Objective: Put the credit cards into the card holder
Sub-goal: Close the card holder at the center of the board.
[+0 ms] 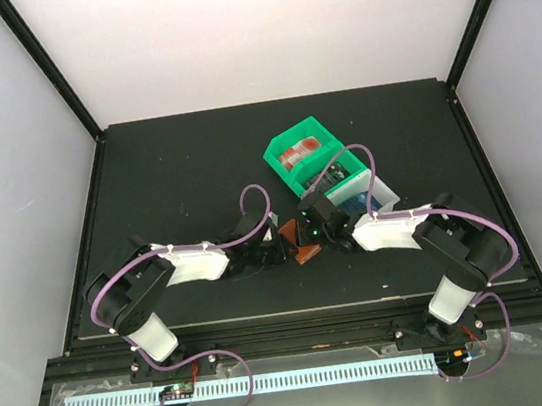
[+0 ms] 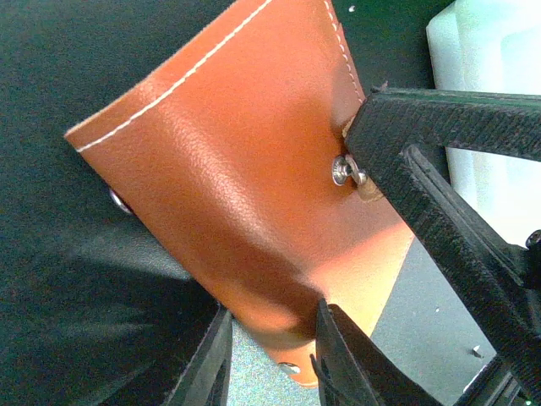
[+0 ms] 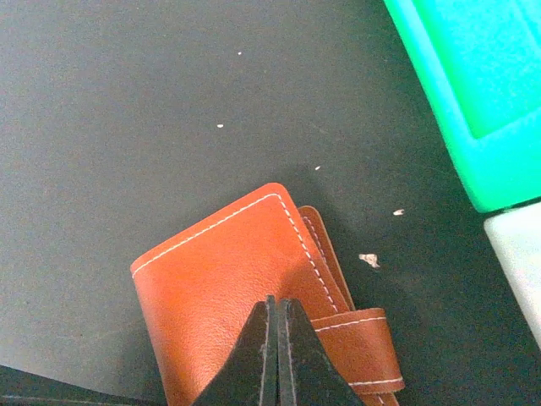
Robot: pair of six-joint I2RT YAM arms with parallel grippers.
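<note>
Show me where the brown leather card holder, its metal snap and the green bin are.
card holder (image 3: pixel 221 292): right wrist view, its stitched front face.
metal snap (image 2: pixel 341 171): left wrist view, the stud's head.
green bin (image 3: pixel 456 85): right wrist view, its outer side.

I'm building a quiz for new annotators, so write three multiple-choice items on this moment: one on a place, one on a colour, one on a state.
1. Where do the red cards lie?
A. in the green bin
B. in the white bin
C. on the table

2. What colour is the stitching on the card holder?
A. black
B. white
C. red

3. How do the fingers of the right gripper stand?
A. spread wide
B. pressed together
C. out of view

Answers:
1. A: the top view shows them inside that bin.
2. B: pale stitches run along the leather edge.
3. B: its wrist view shows no gap between them.
</note>
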